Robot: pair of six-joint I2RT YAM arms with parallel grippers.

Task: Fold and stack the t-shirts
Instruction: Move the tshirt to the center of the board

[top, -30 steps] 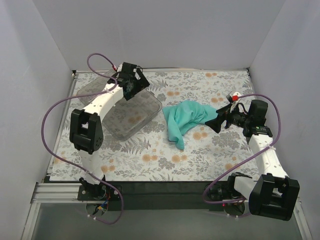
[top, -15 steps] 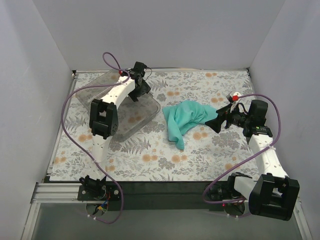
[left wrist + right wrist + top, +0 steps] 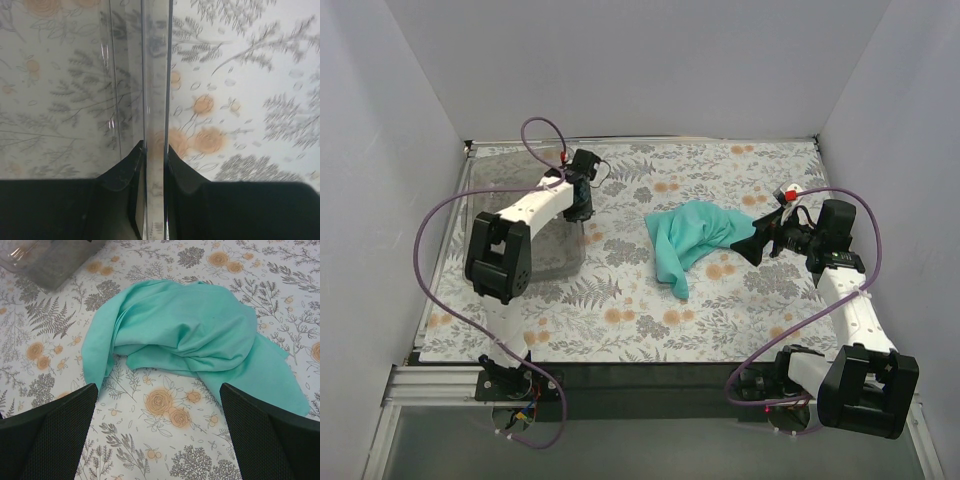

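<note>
A crumpled teal t-shirt point(image 3: 692, 240) lies in a loose heap on the floral table, right of centre. My right gripper point(image 3: 745, 245) hovers just to its right, pointing at it. In the right wrist view the t-shirt point(image 3: 190, 335) fills the space ahead of the wide-open right gripper point(image 3: 158, 386), which has nothing between its fingers. My left gripper point(image 3: 582, 205) is at the back left, on the right-hand wall of a clear plastic bin point(image 3: 520, 225). In the left wrist view the left gripper point(image 3: 155, 147) is shut on that thin clear wall point(image 3: 156, 75).
The floral cloth point(image 3: 620, 320) covers the whole table. White enclosure walls point(image 3: 380, 150) stand on the left, back and right. A corner of the clear bin point(image 3: 50, 260) shows at the top left of the right wrist view. Purple cables loop over both arms.
The left gripper has closed on the clear bin's wall, and the bin has shifted left from its tilted spot near the t-shirt. The right arm and the t-shirt have not moved.
</note>
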